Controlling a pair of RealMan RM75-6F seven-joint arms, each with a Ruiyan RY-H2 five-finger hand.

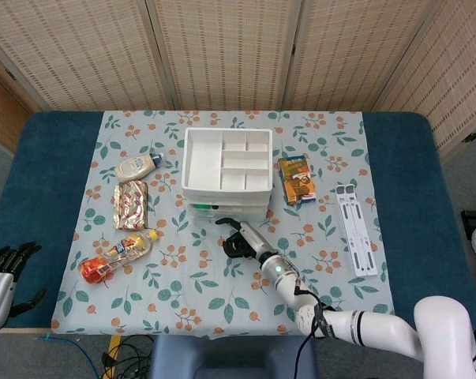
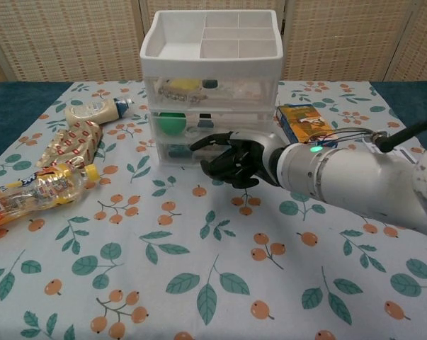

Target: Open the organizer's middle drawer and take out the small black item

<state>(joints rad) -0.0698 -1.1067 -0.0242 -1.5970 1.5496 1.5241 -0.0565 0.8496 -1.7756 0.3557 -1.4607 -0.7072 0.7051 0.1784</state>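
Note:
The white three-drawer organizer (image 1: 187, 170) (image 2: 209, 62) stands mid-table with an open compartment tray on top. Through the clear front of its middle drawer (image 2: 227, 122) I see a green ball (image 2: 172, 122) and a small dark item (image 2: 201, 122) beside it. My right hand (image 1: 239, 242) (image 2: 234, 161) is black and sits right in front of the organizer, its fingers curled and hooked at the middle drawer's lower front edge. The drawer looks barely out, if at all. My left hand (image 1: 6, 268) hangs off the table's near left corner with fingers apart, holding nothing.
Left of the organizer lie a mayonnaise bottle (image 1: 137, 166), a foil snack pack (image 1: 130, 204) and an orange drink bottle (image 1: 118, 257). A yellow box (image 1: 297, 179) sits to the organizer's right, and a white strip (image 1: 356, 229) lies further right.

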